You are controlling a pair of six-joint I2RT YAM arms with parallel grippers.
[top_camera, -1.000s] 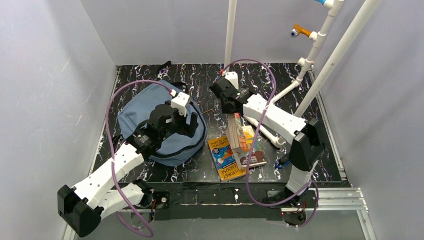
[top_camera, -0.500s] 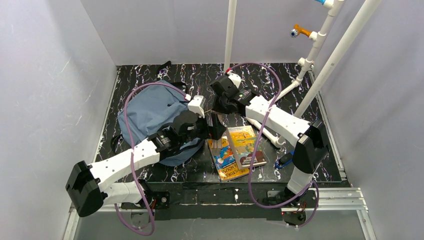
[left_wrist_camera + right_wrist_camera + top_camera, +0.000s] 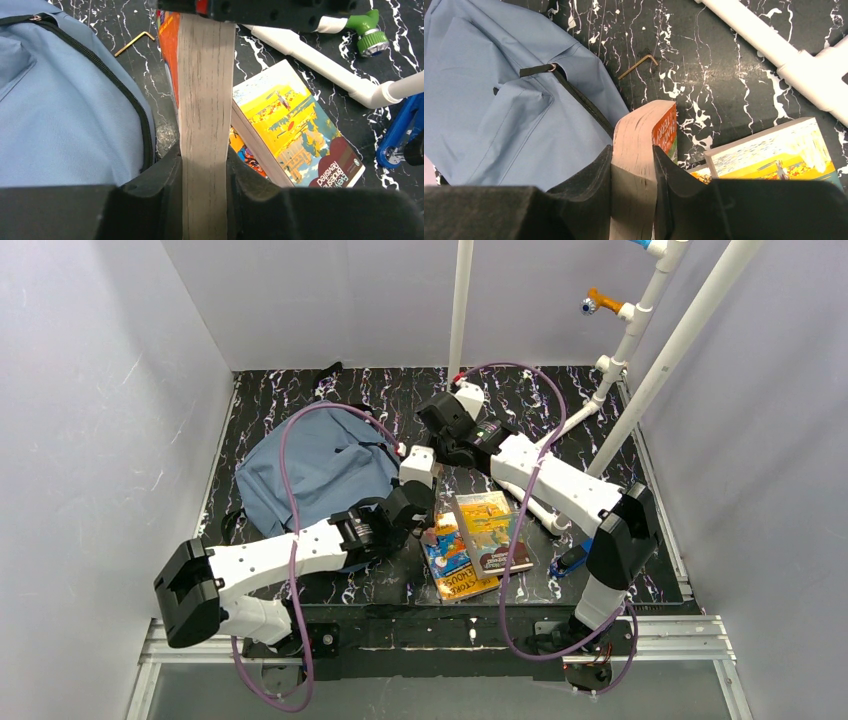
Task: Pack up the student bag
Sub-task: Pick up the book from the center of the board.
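the left gripper [image 3: 205, 167] and right gripper [image 3: 633, 167] are both clamping one orange paperback [image 3: 206, 90] on edge, jaws narrowed onto it; the slate-blue student bag [image 3: 310, 470] is lying just beside it on the left.

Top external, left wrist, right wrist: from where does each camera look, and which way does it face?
Top external: high behind the arms, looking down at the table; both arms show.
Left wrist: on the left arm, looking along the left gripper at the orange book it clamps.
Right wrist: on the right arm, looking down past the right gripper at that book.
Both wrist views share the book, the student bag and a hex key.
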